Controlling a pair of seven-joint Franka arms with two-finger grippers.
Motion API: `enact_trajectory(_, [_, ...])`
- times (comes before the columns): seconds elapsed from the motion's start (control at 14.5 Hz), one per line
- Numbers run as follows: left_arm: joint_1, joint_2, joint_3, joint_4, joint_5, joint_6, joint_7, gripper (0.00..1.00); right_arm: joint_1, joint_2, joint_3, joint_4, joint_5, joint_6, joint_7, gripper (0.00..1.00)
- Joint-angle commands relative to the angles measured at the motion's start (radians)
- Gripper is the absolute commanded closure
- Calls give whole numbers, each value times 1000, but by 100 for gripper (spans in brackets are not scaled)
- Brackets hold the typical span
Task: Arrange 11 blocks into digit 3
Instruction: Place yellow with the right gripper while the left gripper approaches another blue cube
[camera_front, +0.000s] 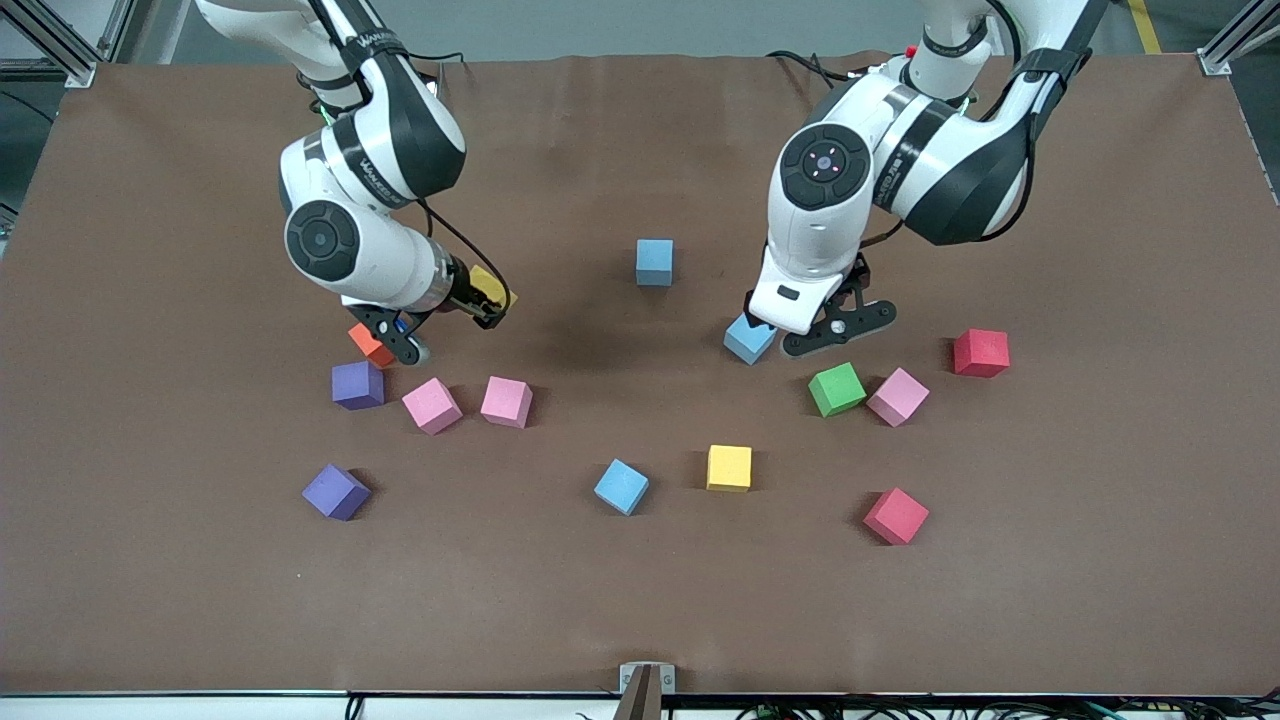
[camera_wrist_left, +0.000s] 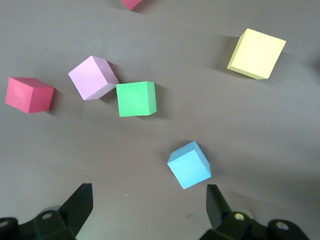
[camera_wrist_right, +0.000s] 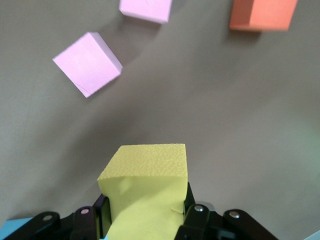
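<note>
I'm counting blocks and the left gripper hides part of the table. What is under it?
A light blue block lies under the open left gripper, not gripped. In the front view the arm covers part of that block.

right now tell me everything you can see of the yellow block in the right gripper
The yellow block is a small matte foam cube with a finely pebbled surface and pale yellow faces. The right gripper is shut on it, its black fingers pressing two facing sides, so the cube looks slightly squeezed. It is held clear of the brown table, over the right arm's end, above bare surface near the orange block. In the front view only a corner shows between the fingers. Nothing but the gripper touches it.
</note>
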Motion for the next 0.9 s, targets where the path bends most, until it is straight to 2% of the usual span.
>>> enact_trajectory(0.0, [35,4,-4,15,7,-22,117,0,11,-60,47,-137,72,148,107,97])
enact_trajectory(0.14, [61,2,-4,15,1,-22,203,0,75,-60,56,-211,76,269,161,97])
enact_trajectory(0.28, [95,2,-7,14,-5,-22,254,0,94,-61,56,-262,79,340,169,97])
enact_trajectory(0.48, [126,17,-5,1,-51,-11,249,0,189,-58,56,-282,106,423,333,97])
enact_trajectory(0.69, [144,30,-5,-26,-80,12,214,0,229,-51,56,-331,108,481,472,97])
enact_trajectory(0.83, [164,31,-5,-66,-103,78,153,0,246,-48,56,-372,109,526,523,98])
